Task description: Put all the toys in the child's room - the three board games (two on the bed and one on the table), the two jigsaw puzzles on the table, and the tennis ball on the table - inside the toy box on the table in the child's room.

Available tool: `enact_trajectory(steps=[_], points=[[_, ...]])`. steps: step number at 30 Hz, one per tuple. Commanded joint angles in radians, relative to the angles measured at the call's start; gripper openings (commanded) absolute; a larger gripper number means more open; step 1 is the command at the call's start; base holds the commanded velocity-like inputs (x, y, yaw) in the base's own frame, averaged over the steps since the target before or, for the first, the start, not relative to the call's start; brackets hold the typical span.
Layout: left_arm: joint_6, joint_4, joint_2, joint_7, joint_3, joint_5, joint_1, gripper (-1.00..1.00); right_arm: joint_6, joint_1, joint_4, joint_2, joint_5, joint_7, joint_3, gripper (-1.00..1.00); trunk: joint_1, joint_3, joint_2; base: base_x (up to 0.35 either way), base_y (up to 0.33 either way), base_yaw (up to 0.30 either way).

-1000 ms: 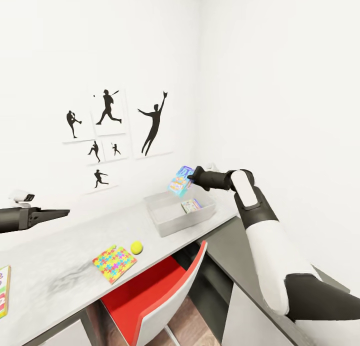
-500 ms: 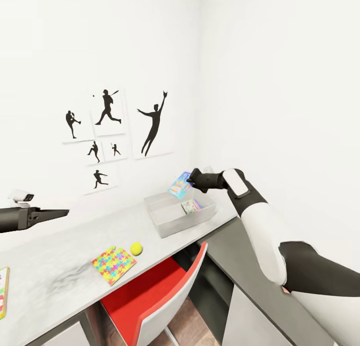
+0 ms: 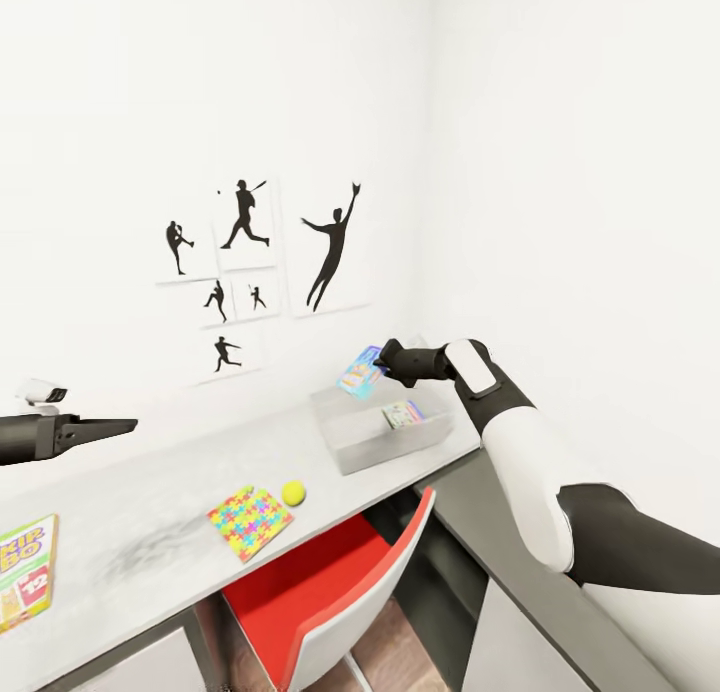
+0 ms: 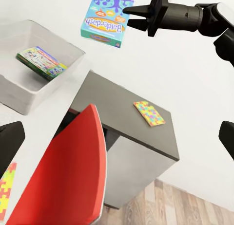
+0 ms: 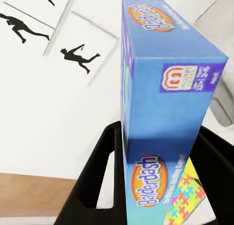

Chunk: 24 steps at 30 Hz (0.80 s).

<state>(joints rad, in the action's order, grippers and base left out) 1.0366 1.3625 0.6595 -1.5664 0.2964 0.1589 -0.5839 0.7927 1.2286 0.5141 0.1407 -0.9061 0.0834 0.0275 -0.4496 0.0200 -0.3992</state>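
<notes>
On the near part of the tabletop [image 3: 130,532], at the left edge of the head view, lay a green-topped board game [image 3: 25,570], and beside the red chair [image 3: 330,582] a jigsaw puzzle [image 3: 250,521] lay flat with the tennis ball [image 3: 293,492] just next to it. The left end effector [image 3: 105,429] hung above this side of the tabletop, well apart from the toys; its fingers came together to a point in the head view and it carried nothing, but whether it was fully closed I could not tell. Farther along stood the grey toy box [image 3: 380,442], with one printed box [image 3: 403,414] already inside it, leaning on the wall. A second puzzle [image 4: 149,113] lay on the low grey cabinet [image 4: 122,137] beyond the chair. Farthest, the right end effector [image 3: 384,362] held the blue board game [image 3: 361,372] clamped between its fingers, tilted in the air over the far rim of the toy box. The toy box lay off to one side of the game, so I judged the coming move to be a short shift over the box, then lowering and release, and the right arm was clearly the nearer one.
</notes>
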Motion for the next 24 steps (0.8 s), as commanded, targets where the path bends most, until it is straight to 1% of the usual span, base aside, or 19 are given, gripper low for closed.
enact_trajectory(steps=[1,3,6,19,24], points=[[0.011,0.0,0.0,-0.004,0.0,-0.001,-0.001,1.0,0.003,0.0,0.001,0.0,-0.011,0.009,0.003,-1.0,0.0,0.0,-0.001,0.005,0.0,0.281],[0.011,0.0,0.0,-0.004,0.0,-0.001,-0.001,1.0,0.002,-0.001,0.001,0.0,-0.011,0.009,0.004,-1.0,0.0,0.0,-0.001,0.039,0.0,0.274],[0.011,-0.001,-0.001,-0.004,0.0,-0.001,-0.001,1.0,0.003,-0.006,0.001,-0.003,-0.012,0.006,0.005,-1.0,0.0,0.0,-0.001,0.042,0.0,0.126],[0.011,-0.003,0.0,-0.004,0.0,0.001,-0.001,1.0,0.007,-0.012,0.001,-0.005,-0.011,0.005,0.006,-1.0,0.0,0.0,-0.001,0.004,0.0,0.003],[0.011,-0.005,0.0,-0.004,0.0,0.001,-0.001,1.0,0.007,-0.012,0.001,-0.002,-0.011,0.006,0.006,-1.0,0.0,0.0,-0.001,0.14,0.079,0.0]])
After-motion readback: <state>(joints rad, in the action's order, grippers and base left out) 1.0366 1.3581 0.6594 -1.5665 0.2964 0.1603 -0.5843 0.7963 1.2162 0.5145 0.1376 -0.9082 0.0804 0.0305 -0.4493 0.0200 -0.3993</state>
